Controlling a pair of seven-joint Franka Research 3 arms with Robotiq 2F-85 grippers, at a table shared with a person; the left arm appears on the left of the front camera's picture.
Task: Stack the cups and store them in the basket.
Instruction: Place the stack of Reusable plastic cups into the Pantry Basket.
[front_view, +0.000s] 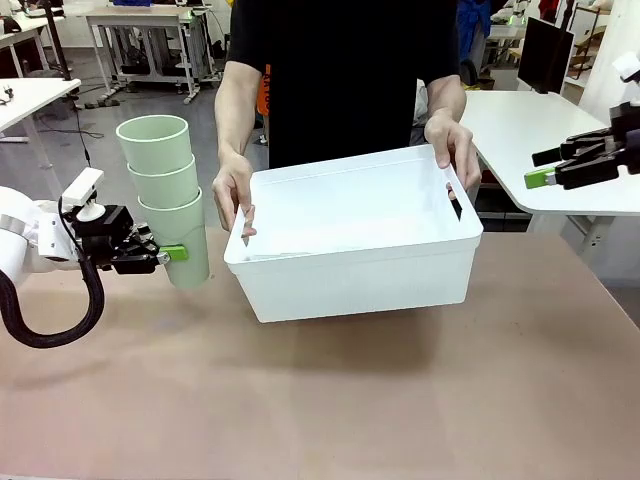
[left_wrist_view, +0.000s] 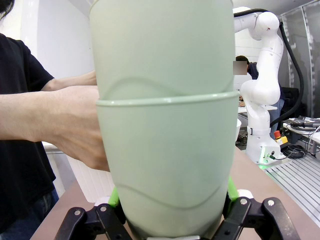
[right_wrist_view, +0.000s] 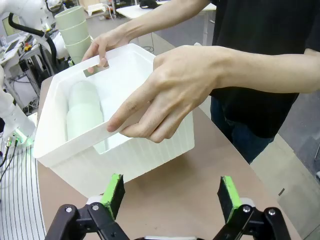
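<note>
- Currently the left arm (front_view: 30, 235) has its left jaws closed on the bottom tumbler of a stack of three cups (front_view: 165, 200) (left_wrist_view: 165, 150) (right_wrist_view: 72, 30).
- That stack hangs tilted above the bench (front_view: 320, 410), just beside the basket (front_view: 360, 275) (right_wrist_view: 145, 155), at its short side.
- Both of the person's hands (front_view: 233, 195) (right_wrist_view: 170, 90) grip the basket at its slot handles; I cannot tell whether its base rests on the bench.
- More nested cups (right_wrist_view: 84, 117) lie on their side inside the basket.
- Off to the right, the right jaws stand open and empty, raised well apart from the basket.
</note>
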